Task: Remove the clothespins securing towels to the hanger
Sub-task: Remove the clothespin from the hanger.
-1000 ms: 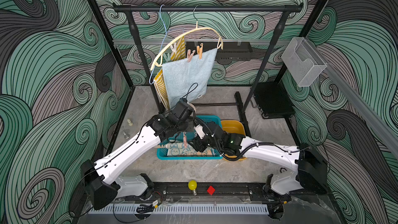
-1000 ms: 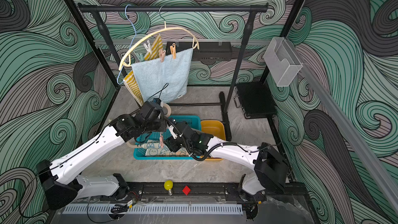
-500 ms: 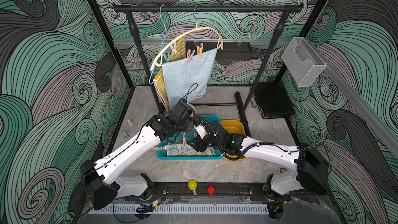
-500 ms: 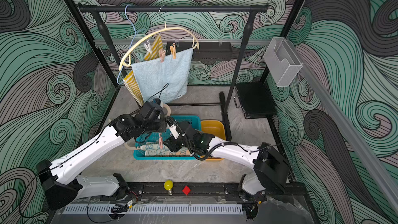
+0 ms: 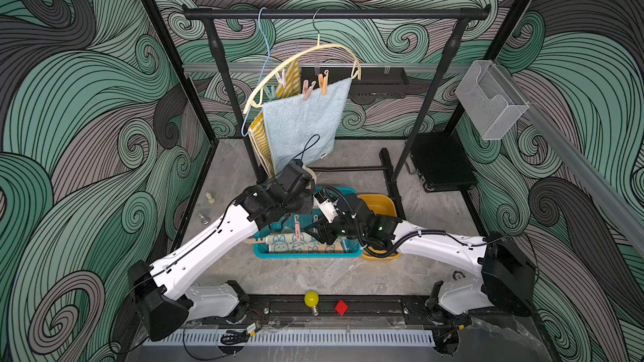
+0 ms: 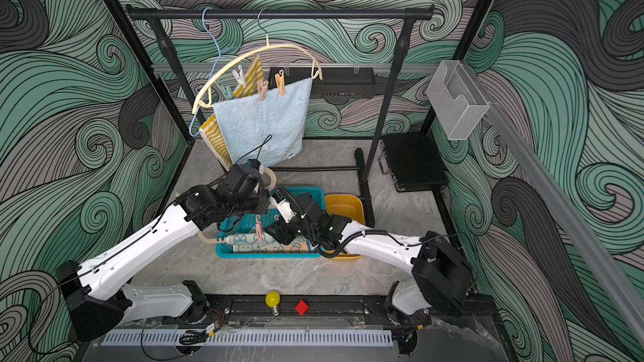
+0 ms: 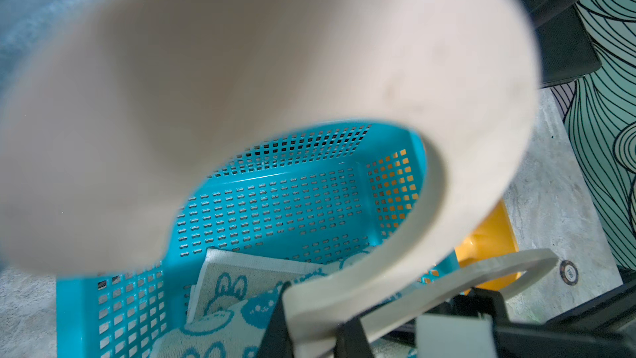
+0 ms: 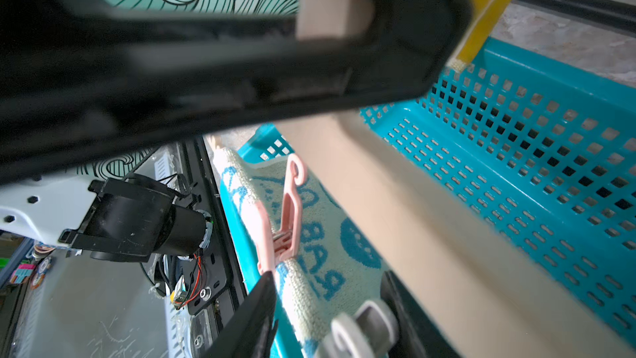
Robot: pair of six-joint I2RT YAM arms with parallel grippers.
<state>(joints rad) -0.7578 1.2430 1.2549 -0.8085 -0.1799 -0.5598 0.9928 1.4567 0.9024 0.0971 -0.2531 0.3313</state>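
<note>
— What has the left gripper (image 7: 313,328) got?
— It is clamped on the beige hanger (image 7: 275,80) and holds it over the teal basket (image 5: 306,255), at the centre of both top views.
— And the bunny towel (image 5: 287,244)?
— It is draped on that hanger, low in the basket. A pink peg (image 8: 283,216) pins it.
— Is the right gripper (image 8: 327,278) on that peg?
— No. Its jaws stand apart on either side of the towel's edge. One fingertip (image 8: 261,304) is just beside the peg's tail; I cannot tell whether it touches. A pale grey peg (image 8: 361,325), blurred, sits between the jaws.
— The other pegs?
— They are in the upper middle of the top views, at the cream hanger (image 5: 334,47) on the black rail (image 5: 383,13). A second pink peg (image 5: 307,89) and an orange peg (image 5: 323,81) pin the light-blue towel (image 5: 303,127). A white peg (image 5: 280,76) sits on the striped towel (image 5: 292,80) behind it.
</note>
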